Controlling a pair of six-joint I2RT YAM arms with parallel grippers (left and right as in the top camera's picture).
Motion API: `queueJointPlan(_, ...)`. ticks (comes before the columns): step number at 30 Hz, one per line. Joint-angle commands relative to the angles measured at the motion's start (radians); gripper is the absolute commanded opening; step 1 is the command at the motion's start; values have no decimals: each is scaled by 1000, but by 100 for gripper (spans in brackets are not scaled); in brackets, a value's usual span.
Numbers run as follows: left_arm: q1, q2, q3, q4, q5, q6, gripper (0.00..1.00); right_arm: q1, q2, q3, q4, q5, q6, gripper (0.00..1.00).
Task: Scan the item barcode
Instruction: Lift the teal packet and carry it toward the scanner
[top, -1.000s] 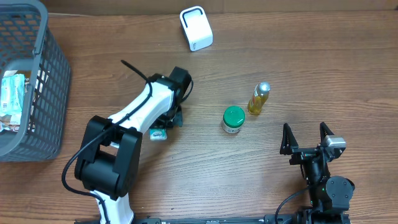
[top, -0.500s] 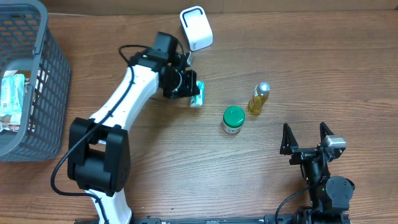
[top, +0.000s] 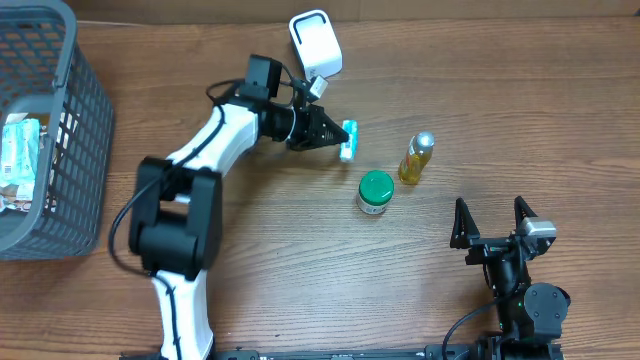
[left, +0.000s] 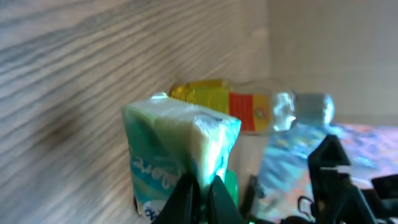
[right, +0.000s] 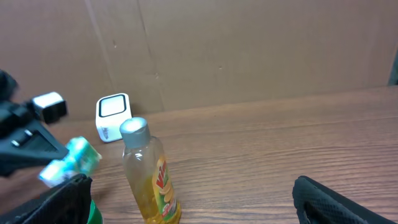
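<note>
The left claw (top: 338, 134), clamped tight on a small teal-and-white packet (top: 348, 139), holds it above the worktop (top: 500, 90) near the white scanner (top: 316, 45), apparently to set it down; the right claw (top: 490, 222) rests empty, jaws spread wide, well apart from both

Robot lab bench, wooden table (top: 330, 275), cardboard backdrop (right: 249, 50), grey basket (top: 88, 140), white scanner (top: 316, 45)

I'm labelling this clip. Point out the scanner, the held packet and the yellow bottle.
scanner (top: 316, 45), overhead view, its white top face.
packet (top: 347, 138), overhead view, its free end.
bottle (top: 412, 165), overhead view, its yellow body.
</note>
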Motion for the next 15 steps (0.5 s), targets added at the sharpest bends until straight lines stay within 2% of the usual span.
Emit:
queueJointPlan(1, -4, 65, -13, 46, 149, -92, 4, 5, -7, -10, 3, 9, 4, 100)
queueJointPlan(15, -52, 86, -13, 70, -92, -91, 4, 5, -7, -10, 3, 9, 4, 100)
